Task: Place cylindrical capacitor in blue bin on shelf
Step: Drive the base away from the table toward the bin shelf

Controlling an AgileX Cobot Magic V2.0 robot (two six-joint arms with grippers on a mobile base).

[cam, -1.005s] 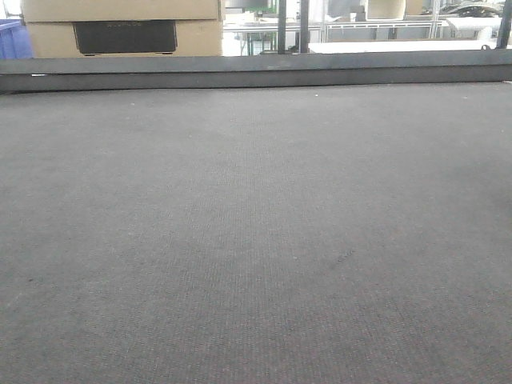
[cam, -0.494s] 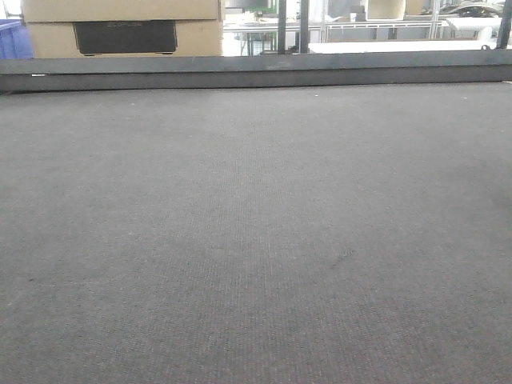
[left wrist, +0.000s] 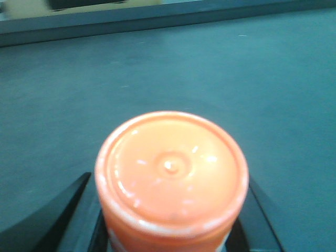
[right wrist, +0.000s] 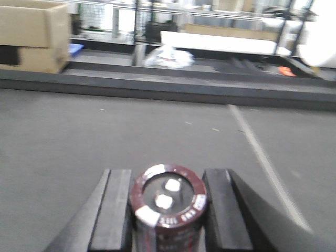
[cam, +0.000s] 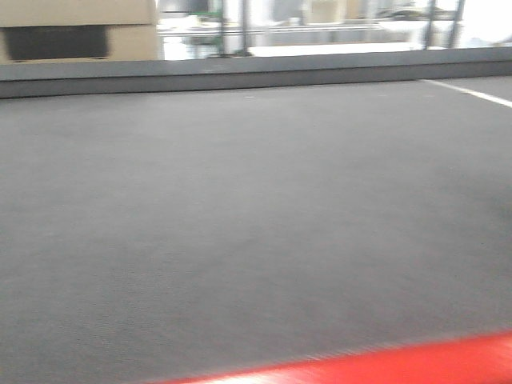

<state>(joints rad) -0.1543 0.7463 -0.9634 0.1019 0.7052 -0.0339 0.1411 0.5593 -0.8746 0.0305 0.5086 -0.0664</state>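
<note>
The cylindrical capacitor (right wrist: 168, 202) is held between the two black fingers (right wrist: 113, 210) of the right gripper (right wrist: 168, 184), which are closed on its sides; its top, with two pale terminals, faces the camera. Ahead of the capacitor the grey tabletop (right wrist: 79, 136) lies open up to a raised dark edge (right wrist: 157, 86). To the right of the capacitor a white line (right wrist: 257, 152) is drawn. Beyond the edge, far to the left, a cardboard box (right wrist: 31, 37) is seen. The left gripper (left wrist: 169, 189) is closed on an orange cylinder (left wrist: 171, 168).
</note>
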